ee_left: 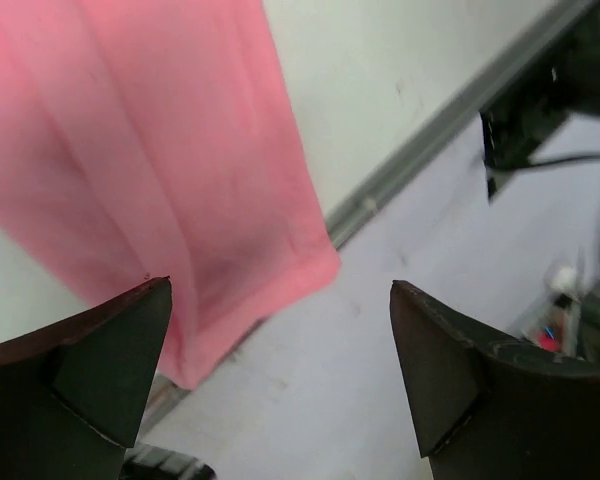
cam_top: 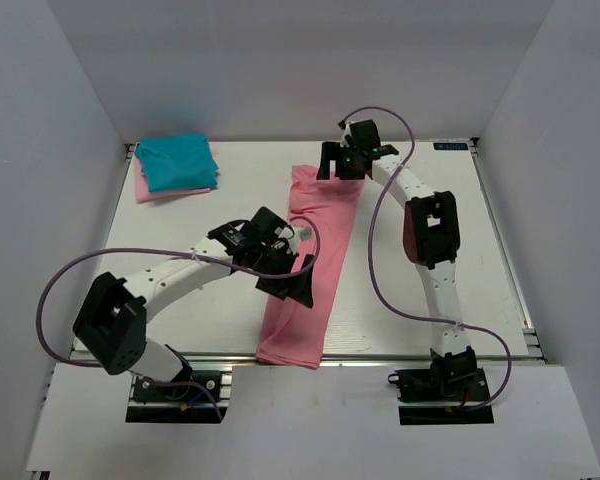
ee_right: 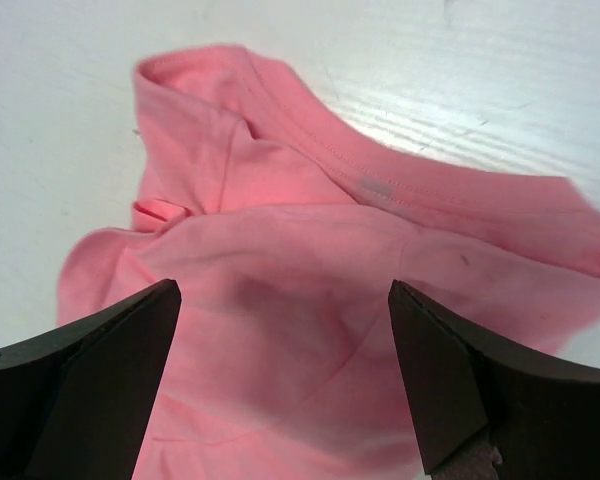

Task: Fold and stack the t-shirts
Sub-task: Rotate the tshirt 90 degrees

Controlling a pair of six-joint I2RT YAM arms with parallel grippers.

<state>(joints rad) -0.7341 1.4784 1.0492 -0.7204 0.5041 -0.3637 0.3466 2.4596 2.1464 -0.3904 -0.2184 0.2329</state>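
The salmon shirt (cam_top: pixel 315 250) lies on the table (cam_top: pixel 430 200) folded lengthwise into a long narrow strip. It runs from the far middle of the table down to the near edge, slanting a little to the left as it comes nearer. Its near end crosses the metal rail (ee_left: pixel 450 120) at the table's front and sticks out just past it. Its collar (ee_right: pixel 330 150) is at the far end, facing up, with a small pale label (ee_right: pixel 377 186) sewn inside the neckline. The cloth there is bunched and creased.

The left gripper (cam_top: pixel 292 280) hangs over the middle of the strip, at its left edge. Its jaws are spread wide and hold nothing – in the left wrist view the two dark fingers (ee_left: pixel 90 370) frame the strip's near end and the rail, clear of the cloth.

The right gripper (cam_top: pixel 342 168) is at the far end, above the collar. Its jaws are spread wide too. The right wrist view shows its fingertips (ee_right: pixel 480 390) apart over the upper chest of the shirt, pinching nothing. Whether they touch the cloth I cannot tell.

At the far left corner sits a small stack, well apart from the strip – the teal shirt (cam_top: pixel 177 162), folded, on top of the pale pink shirt (cam_top: pixel 160 192). The pale pink one shows only along the stack's left and near edges.
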